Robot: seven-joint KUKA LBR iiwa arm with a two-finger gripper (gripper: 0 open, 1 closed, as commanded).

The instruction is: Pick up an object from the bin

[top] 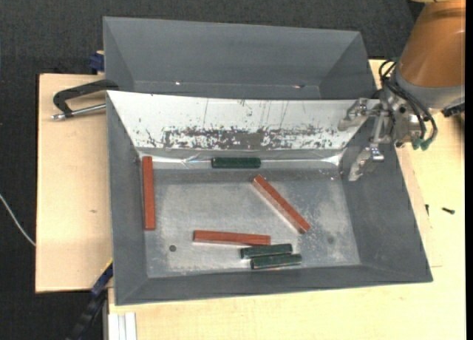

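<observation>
My gripper [367, 148] hangs over the bin's right wall near the back right corner, above the floor, with nothing seen in it. The nearest loose thing is a long red-brown stick [281, 203] lying diagonally on the floor, below and to the left of the gripper. A short dark green bar [236, 162] lies against the back wall, well to the gripper's left.
A second red-brown stick [231, 238] lies flat near the front, with two dark green bars [270, 256] side by side just to its right. A third red-brown stick [148, 192] lies along the left wall. The orange-covered arm reaches in from the upper right.
</observation>
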